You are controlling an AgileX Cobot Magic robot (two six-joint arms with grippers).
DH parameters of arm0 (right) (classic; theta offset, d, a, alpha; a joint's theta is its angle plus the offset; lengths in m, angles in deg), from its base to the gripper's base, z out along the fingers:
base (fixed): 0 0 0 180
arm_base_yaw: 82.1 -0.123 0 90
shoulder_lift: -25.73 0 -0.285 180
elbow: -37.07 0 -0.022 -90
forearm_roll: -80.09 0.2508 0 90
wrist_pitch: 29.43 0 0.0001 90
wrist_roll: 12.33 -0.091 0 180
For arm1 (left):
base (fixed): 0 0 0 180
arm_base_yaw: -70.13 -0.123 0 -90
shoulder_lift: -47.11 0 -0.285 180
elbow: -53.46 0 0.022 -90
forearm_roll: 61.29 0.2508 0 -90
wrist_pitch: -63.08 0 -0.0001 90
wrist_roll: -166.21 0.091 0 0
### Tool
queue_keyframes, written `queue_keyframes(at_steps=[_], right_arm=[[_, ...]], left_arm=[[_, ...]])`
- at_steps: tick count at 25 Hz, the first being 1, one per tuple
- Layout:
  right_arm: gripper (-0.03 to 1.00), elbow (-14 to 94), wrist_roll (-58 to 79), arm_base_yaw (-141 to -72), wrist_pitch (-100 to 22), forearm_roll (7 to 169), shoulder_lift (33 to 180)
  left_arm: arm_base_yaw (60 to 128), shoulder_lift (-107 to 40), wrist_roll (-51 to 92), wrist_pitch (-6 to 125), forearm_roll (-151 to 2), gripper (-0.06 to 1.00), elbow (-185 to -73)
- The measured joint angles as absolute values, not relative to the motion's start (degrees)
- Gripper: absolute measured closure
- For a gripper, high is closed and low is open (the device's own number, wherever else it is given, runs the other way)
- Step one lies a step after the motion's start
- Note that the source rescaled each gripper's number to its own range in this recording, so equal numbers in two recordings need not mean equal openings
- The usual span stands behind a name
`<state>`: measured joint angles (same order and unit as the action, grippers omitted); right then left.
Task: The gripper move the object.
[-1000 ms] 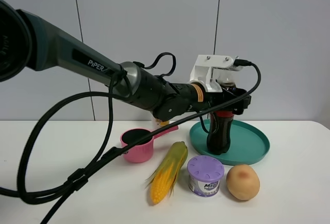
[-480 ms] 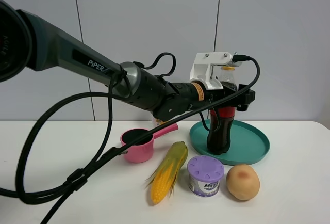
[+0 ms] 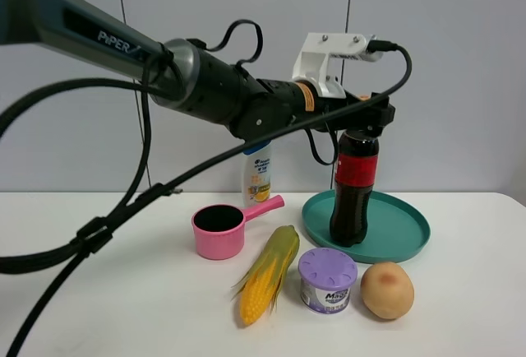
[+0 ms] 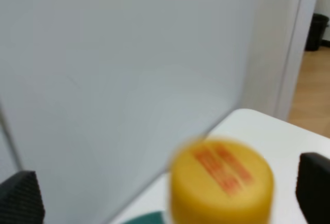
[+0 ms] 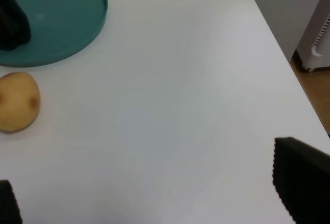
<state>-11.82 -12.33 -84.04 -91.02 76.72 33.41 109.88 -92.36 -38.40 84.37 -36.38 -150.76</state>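
The cola bottle, with dark liquid and a red label, stands upright on the teal tray. My left gripper reaches across from the left and hovers at the bottle's top, hiding the cap in the high view. In the left wrist view the yellow-orange cap sits between the two wide-apart fingertips of the left gripper, untouched and blurred. My right gripper is open and empty over bare table, to the right of the tray. The bottle's base shows at that view's edge.
A pink cup with a handle, a corn cob, a purple-lidded tub and a potato lie in front of the tray. A small white shampoo bottle stands behind. The table's right edge is near.
My left gripper has let go of the bottle and risen from its neck and label to cap height. The arm lifted. The bottle stays upright on the tray.
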Motion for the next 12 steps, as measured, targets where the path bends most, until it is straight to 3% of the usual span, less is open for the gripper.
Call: queue_keyframes(at_steps=[12], right_arm=[[-0.03,-11.82,-12.33,-84.04,-91.02,76.72,33.41]], left_arm=[[108.47,-75.31,-40.50,71.31,-36.18,-0.04,-150.76]])
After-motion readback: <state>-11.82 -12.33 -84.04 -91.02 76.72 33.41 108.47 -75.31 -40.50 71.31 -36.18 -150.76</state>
